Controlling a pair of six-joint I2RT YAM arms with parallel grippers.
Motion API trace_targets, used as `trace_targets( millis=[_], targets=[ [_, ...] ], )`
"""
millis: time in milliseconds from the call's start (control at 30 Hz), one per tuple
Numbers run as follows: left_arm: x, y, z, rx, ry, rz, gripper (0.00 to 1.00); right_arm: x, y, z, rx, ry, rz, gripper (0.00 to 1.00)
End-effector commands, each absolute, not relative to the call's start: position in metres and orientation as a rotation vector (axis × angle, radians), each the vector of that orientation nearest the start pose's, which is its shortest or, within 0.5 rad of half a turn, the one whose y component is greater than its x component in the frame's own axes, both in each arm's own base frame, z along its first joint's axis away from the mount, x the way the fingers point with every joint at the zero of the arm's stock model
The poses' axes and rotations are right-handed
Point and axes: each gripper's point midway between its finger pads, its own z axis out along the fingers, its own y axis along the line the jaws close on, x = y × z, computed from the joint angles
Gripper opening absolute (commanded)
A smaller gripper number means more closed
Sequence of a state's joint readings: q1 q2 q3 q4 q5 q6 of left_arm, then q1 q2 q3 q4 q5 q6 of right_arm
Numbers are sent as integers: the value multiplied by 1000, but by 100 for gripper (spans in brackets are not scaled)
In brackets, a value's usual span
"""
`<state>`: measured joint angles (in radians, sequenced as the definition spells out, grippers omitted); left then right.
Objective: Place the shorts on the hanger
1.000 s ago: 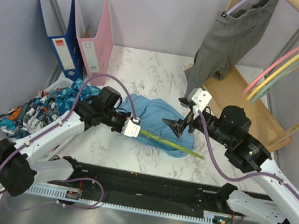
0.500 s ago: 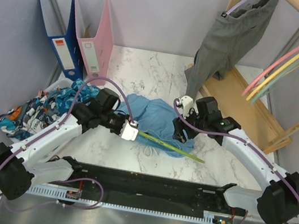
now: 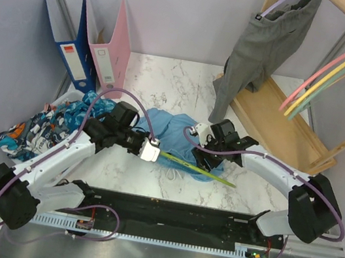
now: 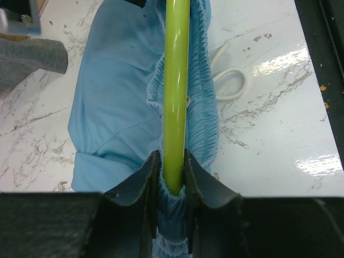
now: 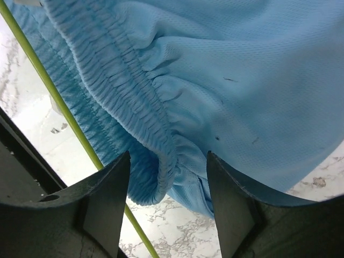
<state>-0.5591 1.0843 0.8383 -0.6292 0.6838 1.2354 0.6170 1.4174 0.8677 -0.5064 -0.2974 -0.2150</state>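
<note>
The light blue shorts (image 3: 172,129) lie bunched on the marble table, with their white drawstring (image 4: 232,80) loose beside them. The lime green hanger (image 3: 199,168) lies along the gathered waistband (image 4: 201,80). My left gripper (image 3: 155,151) is shut on the hanger's bar (image 4: 176,80), and waistband fabric is pinched in with it. My right gripper (image 3: 205,151) is down at the shorts' right end. In the right wrist view its jaws (image 5: 167,161) stand open on either side of a fold of the waistband (image 5: 161,161), with the hanger bar (image 5: 64,107) passing just left of it.
A grey garment (image 3: 262,48) hangs from the wooden rack (image 3: 286,125) at the back right, with pink and yellow hangers (image 3: 330,76) on its rod. Binders (image 3: 99,50) stand at the back left. Patterned clothes (image 3: 47,124) are piled at the left edge.
My right arm has come down from above the hanger to the shorts' waistband, and its jaws have narrowed. The left gripper has stayed still on the hanger.
</note>
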Motion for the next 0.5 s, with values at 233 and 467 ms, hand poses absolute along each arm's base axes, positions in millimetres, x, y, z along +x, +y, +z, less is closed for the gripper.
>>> trace_targets(
  millis=[233, 467],
  targets=[
    [210, -224, 178, 1824, 1213, -480, 2, 247, 184, 56, -1175, 2328, 208, 33],
    [219, -190, 187, 1734, 1307, -451, 2, 250, 135, 64, -1133, 2360, 112, 0]
  ],
)
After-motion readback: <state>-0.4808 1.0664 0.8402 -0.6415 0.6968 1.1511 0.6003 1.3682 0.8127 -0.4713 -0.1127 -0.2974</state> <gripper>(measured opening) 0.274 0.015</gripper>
